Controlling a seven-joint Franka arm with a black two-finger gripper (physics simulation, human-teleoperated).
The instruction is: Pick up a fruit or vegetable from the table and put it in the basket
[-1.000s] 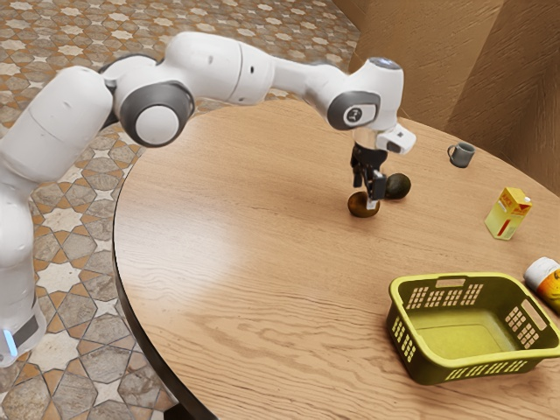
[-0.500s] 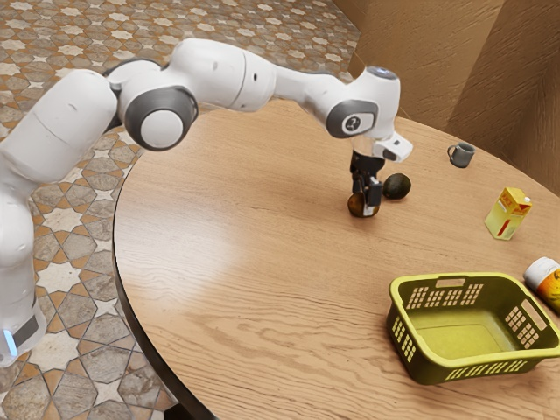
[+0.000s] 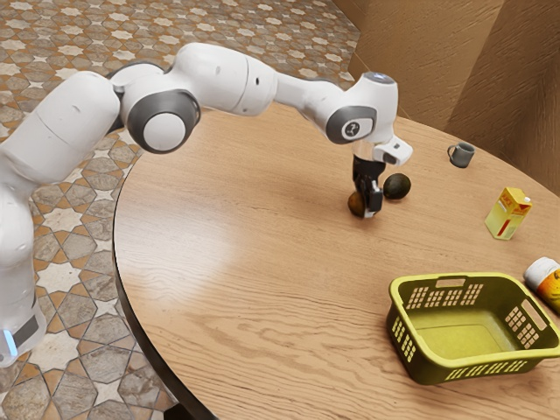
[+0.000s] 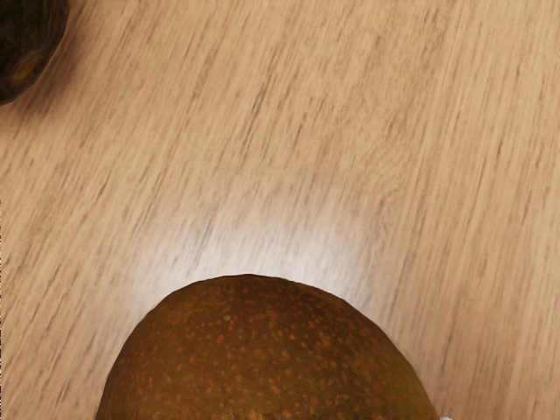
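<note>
1 brown fruit (image 3: 355, 205) sits at our gripper (image 3: 368, 212), near 1 dark fruit (image 3: 397, 185); we cannot tell whether our grip is clenched or released. Our basket (image 3: 424, 354) stands well apart.

A brown wall (image 3: 429, 52) rises past the round desk (image 3: 254, 297); stars pattern the tiled floor (image 3: 59, 278); light whitens the wood.
</note>
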